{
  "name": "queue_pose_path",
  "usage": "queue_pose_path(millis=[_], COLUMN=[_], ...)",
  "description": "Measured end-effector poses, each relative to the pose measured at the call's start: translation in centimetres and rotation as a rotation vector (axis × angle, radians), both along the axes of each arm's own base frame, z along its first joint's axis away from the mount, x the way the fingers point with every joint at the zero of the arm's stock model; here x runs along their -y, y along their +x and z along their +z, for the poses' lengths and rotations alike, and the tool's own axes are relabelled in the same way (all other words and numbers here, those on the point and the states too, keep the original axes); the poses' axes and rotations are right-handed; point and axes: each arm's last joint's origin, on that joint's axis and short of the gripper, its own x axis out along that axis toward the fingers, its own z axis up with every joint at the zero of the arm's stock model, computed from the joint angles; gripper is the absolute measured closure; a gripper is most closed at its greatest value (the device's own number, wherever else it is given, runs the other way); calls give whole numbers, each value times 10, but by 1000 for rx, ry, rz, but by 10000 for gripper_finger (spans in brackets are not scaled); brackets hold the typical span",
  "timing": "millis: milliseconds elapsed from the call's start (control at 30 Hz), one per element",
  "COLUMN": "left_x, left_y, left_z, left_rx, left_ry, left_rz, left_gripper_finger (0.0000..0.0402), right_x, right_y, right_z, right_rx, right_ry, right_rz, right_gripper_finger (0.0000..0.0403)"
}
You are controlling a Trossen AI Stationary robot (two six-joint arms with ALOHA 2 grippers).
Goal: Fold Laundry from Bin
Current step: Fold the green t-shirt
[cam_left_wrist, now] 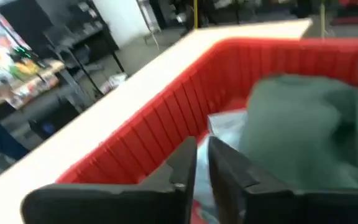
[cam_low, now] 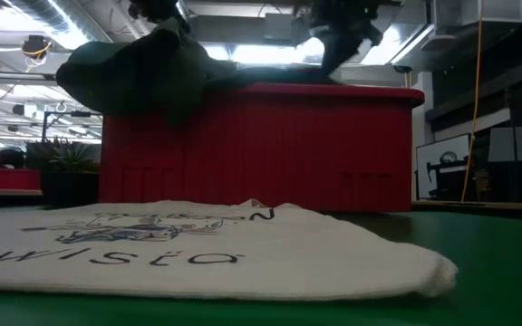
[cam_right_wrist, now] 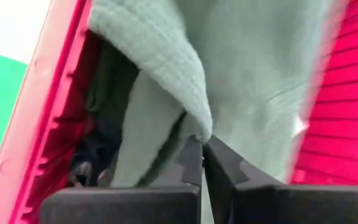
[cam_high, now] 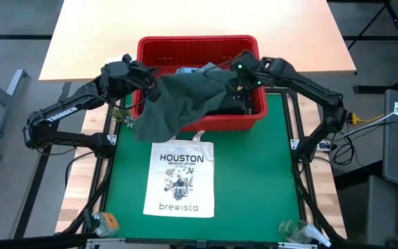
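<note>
The red bin [cam_high: 199, 40] stands at the far end of the green mat. A dark green garment [cam_high: 182, 100] from the laundry lies across the bin's near rim, and its lower end [cam_high: 150, 128] hangs over the left corner well above the mat. My right gripper [cam_high: 239, 84] is over the bin's right part, shut on this garment. Over the bin's left wall, my left gripper [cam_left_wrist: 202, 162] has its fingers a little apart with nothing seen between them. Light blue cloth [cam_high: 185, 70] lies inside the bin. My right gripper pinches a bunched, ribbed fold of the green garment [cam_right_wrist: 197, 130] between its two fingers [cam_right_wrist: 188, 158]. The fingers slant down into the bin from its right side. From the hold the cloth runs across the bin toward its left corner, raised above the clothes below.
A white tote bag [cam_high: 180, 178] printed HOUSTON lies flat on the mat [cam_high: 268, 173] in front of the bin. Bottles stand at the near corners [cam_high: 106, 223] [cam_high: 297, 232]. A tan tabletop [cam_high: 185, 21] lies beyond the bin. Dark clothes [cam_right_wrist: 95, 143] remain inside it.
</note>
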Motion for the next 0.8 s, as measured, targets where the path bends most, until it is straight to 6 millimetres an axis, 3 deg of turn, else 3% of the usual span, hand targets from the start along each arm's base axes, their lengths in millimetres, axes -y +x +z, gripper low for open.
queue_pose_path(millis=[133, 267, 467, 633, 800], left_x=[-1, -1, 14, 36, 66], left_y=[1, 3, 13, 26, 47], left_z=[9, 18, 16, 9, -1], left_rx=[71, 170, 267, 250, 184], left_ry=[54, 91, -63, -196, -252], left_rz=[5, -15, -332, -535, -690], left_gripper_finger=[301, 281, 282, 282, 282], right_x=[-2, -5, -10, -14, -14], right_y=[-4, -10, -21, -27, -29], right_z=[28, 56, 90, 105, 108], right_rx=[80, 165, 273, 325, 337], right_ry=[-43, -96, -166, -193, -186], right_rz=[0, -6, -18, -18, -28], right_gripper_finger=[400, 399, 400, 400, 401])
